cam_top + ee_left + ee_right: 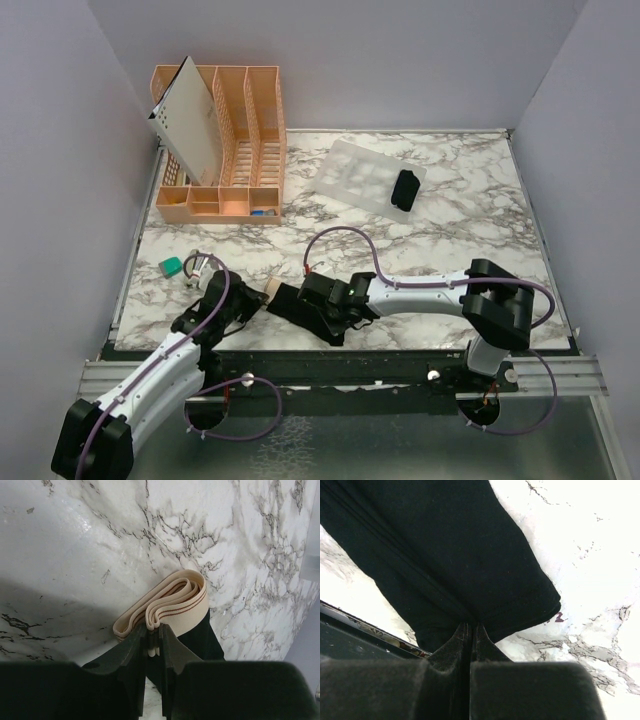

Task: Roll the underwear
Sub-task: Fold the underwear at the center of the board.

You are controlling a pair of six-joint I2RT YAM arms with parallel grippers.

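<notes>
A black underwear [296, 303] with a tan band [270, 289] lies folded at the table's near edge, between my two grippers. My left gripper [250, 303] is shut on the tan band [170, 600], whose folded layers show pinched between the jaws in the left wrist view [153, 639]. My right gripper [318, 300] is shut on the black fabric [450, 555] at the other end; the jaws stand closed on the cloth edge [470, 627]. A second black underwear [405, 190] sits rolled in a small bundle on a translucent tray [360, 172] at the back.
An orange slotted organiser [225, 150] with a white sheet [188, 118] leaning in it stands at the back left. A small teal object [172, 266] lies left of my left arm. The table's front edge [340, 345] runs just below the underwear.
</notes>
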